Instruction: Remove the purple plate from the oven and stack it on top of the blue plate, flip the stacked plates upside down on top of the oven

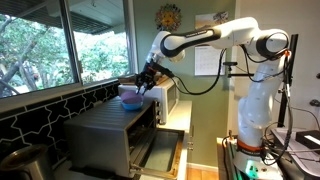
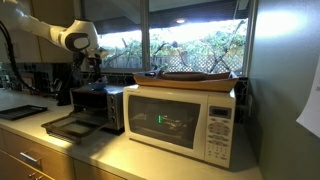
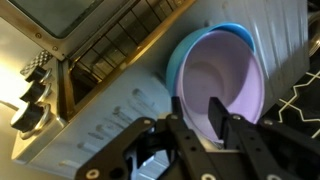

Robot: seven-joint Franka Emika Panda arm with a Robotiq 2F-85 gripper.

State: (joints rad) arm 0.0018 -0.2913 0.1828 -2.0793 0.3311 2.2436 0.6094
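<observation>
The purple plate (image 3: 225, 72) sits nested inside the blue plate (image 3: 180, 58), hollow side up, on the ribbed top of the dark-grey oven (image 3: 105, 125). My gripper (image 3: 195, 115) straddles the near rim of the stack, with one finger outside the blue plate and the other finger (image 3: 216, 115) inside the purple one. The jaws stand a little apart, wider than the thin rim. In an exterior view the gripper (image 1: 143, 85) hangs just over the blue plate (image 1: 129, 98) on the oven (image 1: 105, 135). From the far side the oven (image 2: 95, 105) and gripper (image 2: 92, 70) look small, and the blue plate can just be made out.
The oven's door (image 1: 160, 150) hangs open toward the front, and its knobs (image 3: 35, 90) sit beside the cavity. A white microwave (image 2: 185, 120) stands next to the oven, carrying a flat tray (image 2: 195, 77). Windows and a tiled wall (image 1: 40, 115) lie behind the counter.
</observation>
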